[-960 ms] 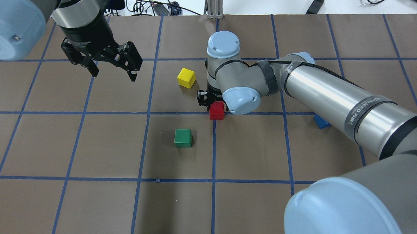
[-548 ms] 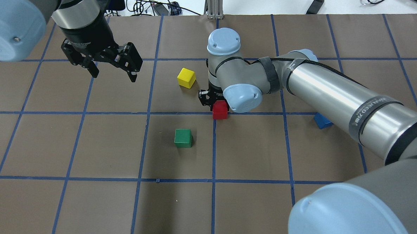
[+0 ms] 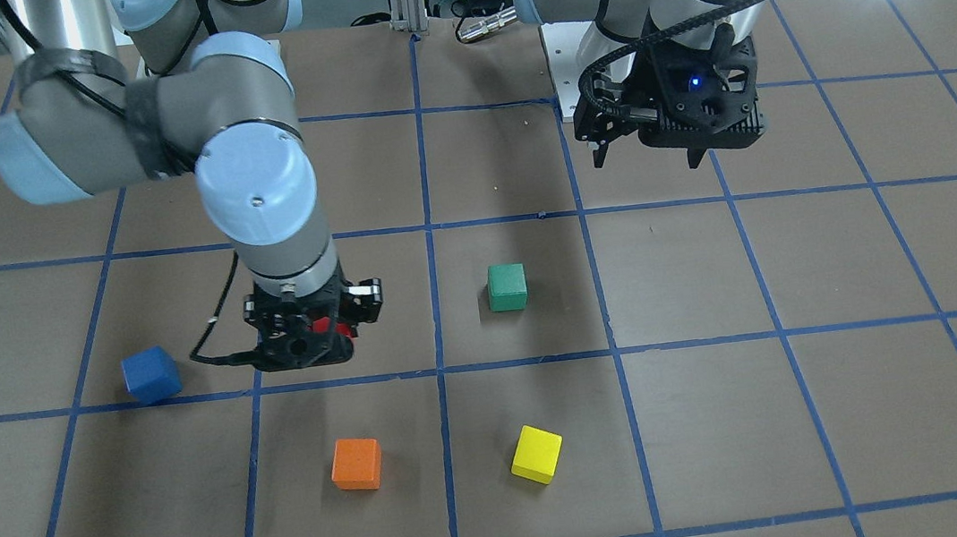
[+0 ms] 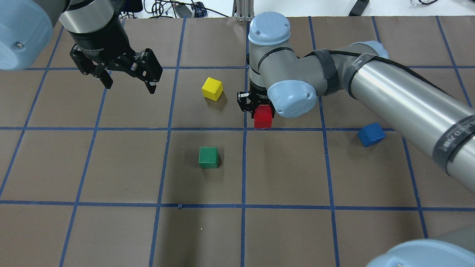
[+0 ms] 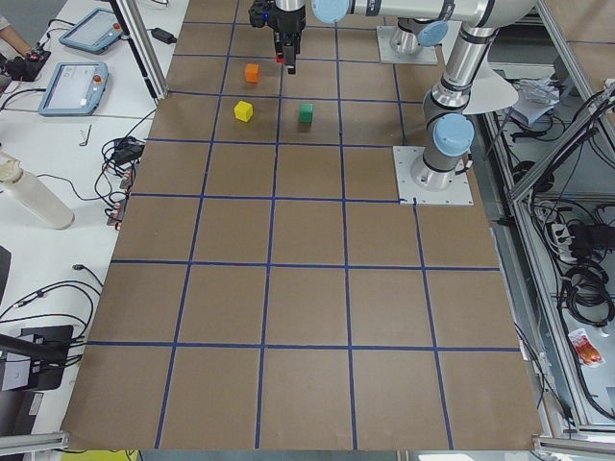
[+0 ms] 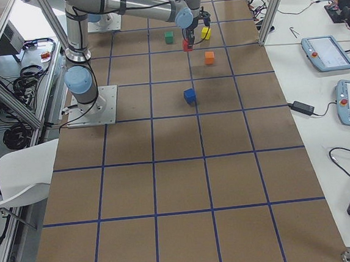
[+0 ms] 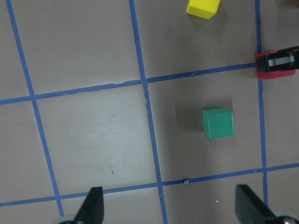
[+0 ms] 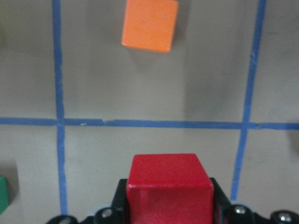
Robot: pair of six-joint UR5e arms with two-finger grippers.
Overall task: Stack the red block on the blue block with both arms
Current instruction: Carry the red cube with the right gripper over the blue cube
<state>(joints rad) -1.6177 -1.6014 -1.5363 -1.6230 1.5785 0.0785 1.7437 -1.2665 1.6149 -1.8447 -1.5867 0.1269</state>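
My right gripper (image 4: 262,110) is shut on the red block (image 4: 263,117) and holds it above the table near the middle. The right wrist view shows the red block (image 8: 169,186) between the jaws. In the front view the gripper (image 3: 306,335) hides most of the red block (image 3: 328,326). The blue block (image 4: 371,134) lies alone on the table to the right, on the left in the front view (image 3: 151,375). My left gripper (image 4: 129,82) hangs open and empty over the far left of the table, well away from both blocks.
A green cube (image 4: 208,157) lies in front of the red block and a yellow cube (image 4: 212,88) to its left. An orange cube (image 3: 356,463) lies beyond the right gripper, hidden by the arm in the overhead view. Cables lie past the far edge.
My right arm has moved to the right and a little farther away with the red block in its jaws, which uncovers the blue block. The left arm has not moved.
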